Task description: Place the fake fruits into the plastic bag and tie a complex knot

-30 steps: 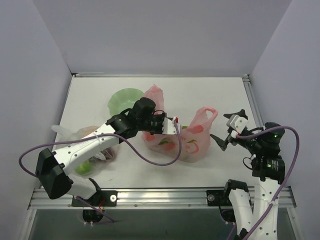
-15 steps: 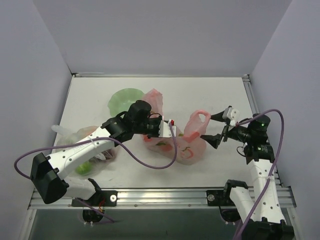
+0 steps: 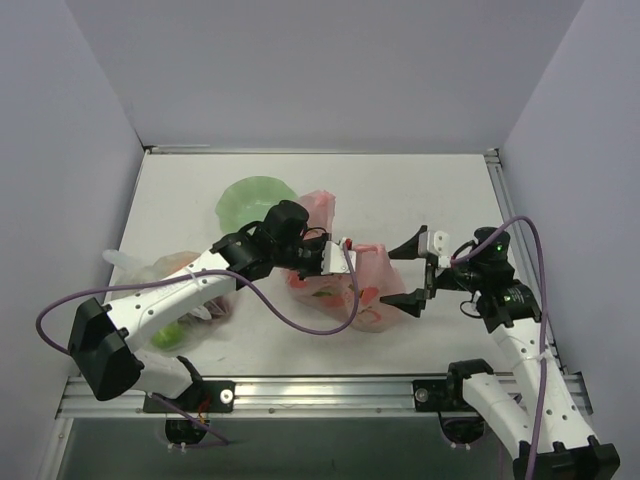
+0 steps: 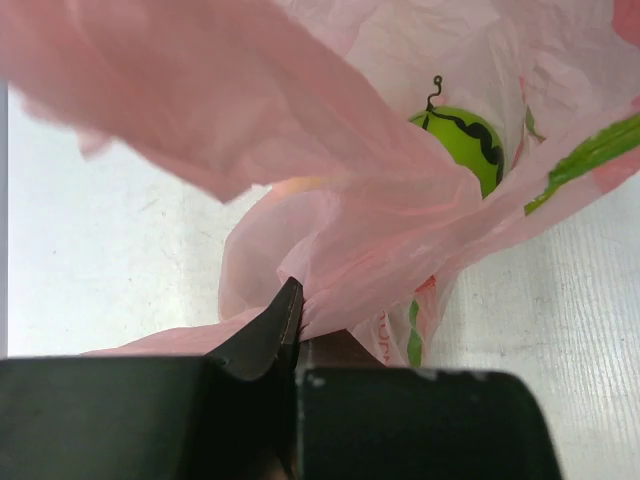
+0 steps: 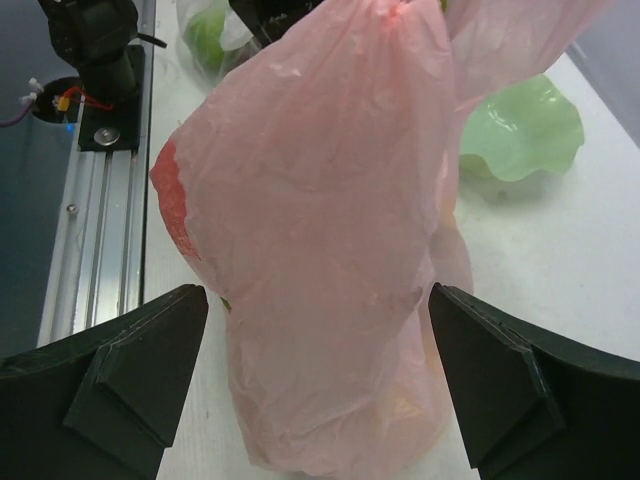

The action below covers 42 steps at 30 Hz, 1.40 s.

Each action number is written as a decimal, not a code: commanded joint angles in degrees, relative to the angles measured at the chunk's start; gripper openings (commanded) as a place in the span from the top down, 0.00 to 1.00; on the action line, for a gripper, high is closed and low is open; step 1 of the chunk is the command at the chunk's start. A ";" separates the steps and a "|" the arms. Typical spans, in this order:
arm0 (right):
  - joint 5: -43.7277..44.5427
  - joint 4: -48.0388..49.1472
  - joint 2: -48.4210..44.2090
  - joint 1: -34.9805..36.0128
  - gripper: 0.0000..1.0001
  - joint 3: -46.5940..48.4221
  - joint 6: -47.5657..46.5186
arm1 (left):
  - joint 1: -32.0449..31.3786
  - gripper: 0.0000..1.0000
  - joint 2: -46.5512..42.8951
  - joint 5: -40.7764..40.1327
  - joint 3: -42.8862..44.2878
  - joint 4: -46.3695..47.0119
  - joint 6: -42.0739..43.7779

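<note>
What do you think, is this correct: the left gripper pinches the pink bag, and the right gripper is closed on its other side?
Not quite. The right gripper is open, its jaws spread wide with the pink bag between them, as the right wrist view shows. The left gripper does pinch the bag.

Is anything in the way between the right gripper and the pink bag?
Nothing visible. The right gripper is open, with a finger on either side of the pink bag, and the wrist view shows the bag close to the fingertips on each side. The left gripper pinches a fold of the bag.
</note>
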 commanded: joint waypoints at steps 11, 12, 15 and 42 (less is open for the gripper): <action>1.58 -5.84 6.51 2.69 0.00 7.17 -2.21 | -0.18 1.00 -4.90 6.96 -1.86 2.71 5.17; 0.45 -5.40 7.14 2.78 0.00 7.35 -1.59 | -0.62 1.00 -5.08 6.87 -1.96 2.63 5.61; 0.34 -1.37 7.58 4.44 0.00 6.65 3.31 | -1.41 1.00 -3.60 4.50 -0.30 2.80 5.62; 19.42 -3.11 9.88 1.46 0.34 5.42 36.05 | -14.60 1.00 -3.85 -35.95 -21.21 28.56 0.35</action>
